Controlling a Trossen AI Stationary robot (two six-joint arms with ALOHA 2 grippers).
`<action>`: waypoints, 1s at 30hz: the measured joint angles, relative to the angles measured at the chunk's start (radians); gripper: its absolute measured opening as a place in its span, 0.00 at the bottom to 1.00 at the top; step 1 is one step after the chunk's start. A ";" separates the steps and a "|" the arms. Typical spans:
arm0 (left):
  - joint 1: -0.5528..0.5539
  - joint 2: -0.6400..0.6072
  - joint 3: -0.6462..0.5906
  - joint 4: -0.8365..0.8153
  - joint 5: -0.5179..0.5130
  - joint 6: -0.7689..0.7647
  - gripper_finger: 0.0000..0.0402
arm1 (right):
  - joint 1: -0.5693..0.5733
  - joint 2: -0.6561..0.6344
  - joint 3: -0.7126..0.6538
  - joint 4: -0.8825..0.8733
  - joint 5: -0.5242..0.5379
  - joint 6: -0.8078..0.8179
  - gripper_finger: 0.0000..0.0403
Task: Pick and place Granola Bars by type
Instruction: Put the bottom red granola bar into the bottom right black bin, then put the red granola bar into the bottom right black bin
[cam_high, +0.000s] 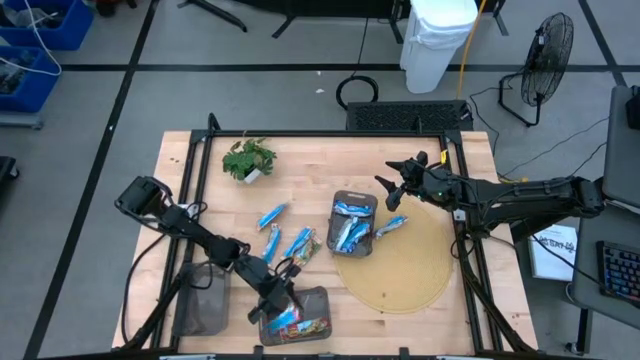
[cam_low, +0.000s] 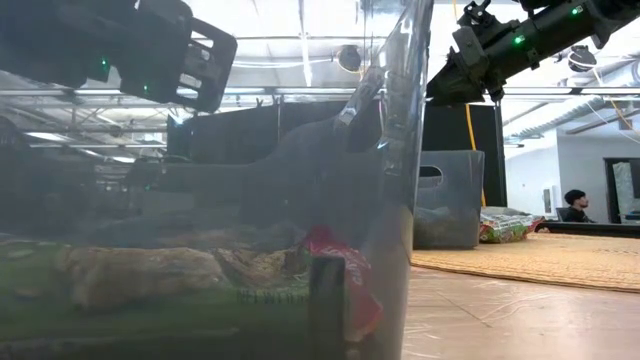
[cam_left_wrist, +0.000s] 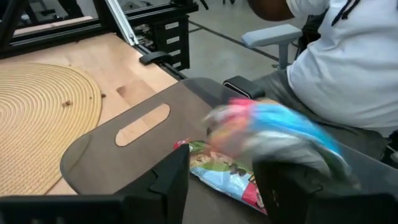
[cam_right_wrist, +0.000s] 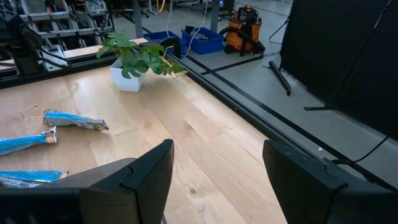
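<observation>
My left gripper (cam_high: 272, 300) stands open over a translucent grey bin (cam_high: 322, 300) at the table's near edge. A blue and white granola bar (cam_left_wrist: 273, 127) shows blurred just past its fingers, above other wrapped bars (cam_left_wrist: 217, 168) in the bin; whether it touches a finger I cannot tell. Loose blue bars (cam_high: 272, 215) (cam_high: 298, 243) lie at mid-table, and one (cam_high: 390, 226) on the mat. A dark tray (cam_high: 352, 203) holds several blue bars. My right gripper (cam_high: 385, 190) hangs open above the table beside that tray, with nothing between its fingers (cam_right_wrist: 149, 168).
A second grey bin (cam_high: 205, 300) stands left of the first. A round woven mat (cam_high: 410, 270) covers the right half. A potted plant (cam_high: 248, 158) sits at the far left. A person in a white shirt (cam_left_wrist: 348, 62) sits just beyond the near edge.
</observation>
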 joint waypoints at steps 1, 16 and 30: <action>0.000 0.000 0.000 0.000 0.000 0.000 0.46 | 0.000 0.000 0.000 0.000 0.000 0.000 0.59; 0.006 -0.060 0.000 -0.010 -0.070 0.135 0.49 | 0.000 0.000 0.000 0.000 -0.003 0.000 0.59; 0.086 -0.497 0.000 -0.359 -0.379 0.186 0.48 | 0.000 0.000 0.000 -0.005 -0.046 0.049 0.59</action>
